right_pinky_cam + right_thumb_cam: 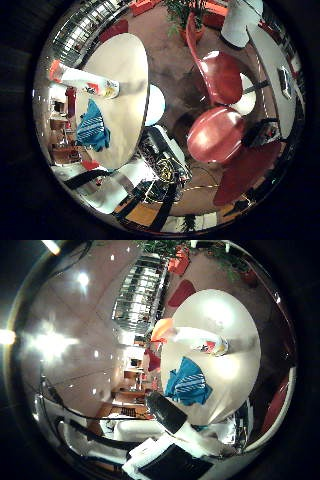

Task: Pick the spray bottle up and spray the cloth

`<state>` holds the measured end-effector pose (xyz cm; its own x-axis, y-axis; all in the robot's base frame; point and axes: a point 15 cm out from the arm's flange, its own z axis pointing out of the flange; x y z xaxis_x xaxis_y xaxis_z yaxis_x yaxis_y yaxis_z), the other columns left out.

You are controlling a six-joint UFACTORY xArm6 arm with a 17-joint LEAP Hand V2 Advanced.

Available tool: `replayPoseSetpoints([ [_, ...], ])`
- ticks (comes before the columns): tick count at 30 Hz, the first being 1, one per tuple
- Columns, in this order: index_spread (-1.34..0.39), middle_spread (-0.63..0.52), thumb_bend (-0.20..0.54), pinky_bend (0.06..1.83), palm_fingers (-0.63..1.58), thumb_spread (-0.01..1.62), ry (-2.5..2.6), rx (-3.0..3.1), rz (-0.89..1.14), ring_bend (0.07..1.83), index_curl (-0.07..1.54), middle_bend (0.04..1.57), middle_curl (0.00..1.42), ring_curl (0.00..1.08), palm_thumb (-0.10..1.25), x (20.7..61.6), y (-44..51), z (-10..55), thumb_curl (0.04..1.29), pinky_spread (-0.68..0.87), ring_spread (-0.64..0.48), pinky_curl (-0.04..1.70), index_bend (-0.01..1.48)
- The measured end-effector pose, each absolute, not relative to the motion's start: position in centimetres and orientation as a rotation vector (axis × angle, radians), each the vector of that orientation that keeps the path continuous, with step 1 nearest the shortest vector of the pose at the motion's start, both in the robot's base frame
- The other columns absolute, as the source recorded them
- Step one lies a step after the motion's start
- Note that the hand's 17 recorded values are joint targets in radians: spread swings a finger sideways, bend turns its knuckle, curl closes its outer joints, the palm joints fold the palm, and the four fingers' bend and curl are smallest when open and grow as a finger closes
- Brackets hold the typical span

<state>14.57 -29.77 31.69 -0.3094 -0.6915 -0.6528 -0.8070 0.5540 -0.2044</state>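
One white spray bottle (82, 81), orange-capped, upright on round smooth table (127, 60); crumpled striped blue cloth (93, 127) beside; robot hand (167, 450) grip unclear.

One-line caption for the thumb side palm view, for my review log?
Palm high over a round white table bearing a white spray bottle with orange top beside a crumpled blue cloth.

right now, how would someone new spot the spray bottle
Find the round pale table. Two things stand on it: a crumpled blue striped cloth and, beside but apart from it, the spray bottle. The bottle is the white one with an orange top.
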Motion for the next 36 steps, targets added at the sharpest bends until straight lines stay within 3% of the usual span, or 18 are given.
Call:
replayPoseSetpoints([
  [16, -0.16, 0.21, -0.031, 0.41, 0.05, 1.0, 1.979, -1.1, 0.249, 0.34, 0.25, 0.24, 0.34, 0.26, 0.36, 17.7, -29.5, 25.5, 0.28, 0.42, 0.26, 0.3, 0.14],
  [36, -0.13, 0.23, -0.03, 0.41, 0.04, 0.94, 1.8, -1.133, 0.346, 0.36, 0.25, 0.24, 0.33, 0.26, 0.31, 25.5, -25.9, 24.8, 0.29, 0.41, 0.25, 0.32, 0.15],
])
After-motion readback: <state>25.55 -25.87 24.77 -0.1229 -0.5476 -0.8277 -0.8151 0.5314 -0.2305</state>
